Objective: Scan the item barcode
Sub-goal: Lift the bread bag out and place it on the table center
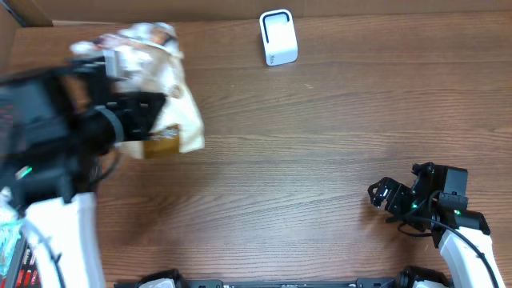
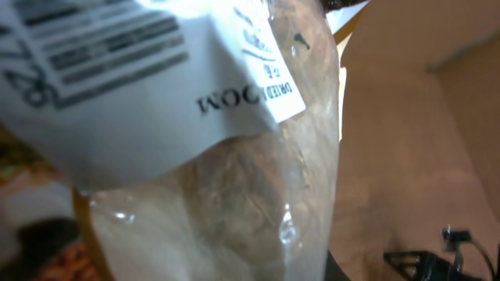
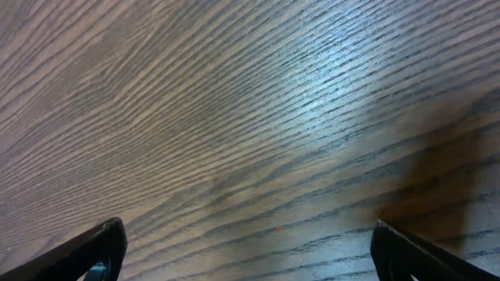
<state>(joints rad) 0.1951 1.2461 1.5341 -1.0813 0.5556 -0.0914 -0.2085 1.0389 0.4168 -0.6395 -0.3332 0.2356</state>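
Observation:
The item (image 1: 186, 112) is a clear plastic bag of pale contents with a white printed label, held up at the far left of the table. My left gripper (image 1: 150, 108) is shut on it. The bag (image 2: 234, 195) fills the left wrist view and hides the fingers there; its label (image 2: 117, 70) shows printed lines and text. A small white scanner (image 1: 278, 38) stands upright at the back centre, well to the right of the bag. My right gripper (image 1: 382, 194) rests low at the front right, open over bare wood (image 3: 250, 257), with nothing between its fingers (image 3: 101, 250).
The wooden table (image 1: 288, 160) spans the view, with a cardboard wall along its back edge (image 1: 360, 8). Some colourful packaging (image 1: 12, 248) shows at the front left edge beside the left arm's base. The right arm (image 2: 437, 261) shows in the left wrist view's lower right corner.

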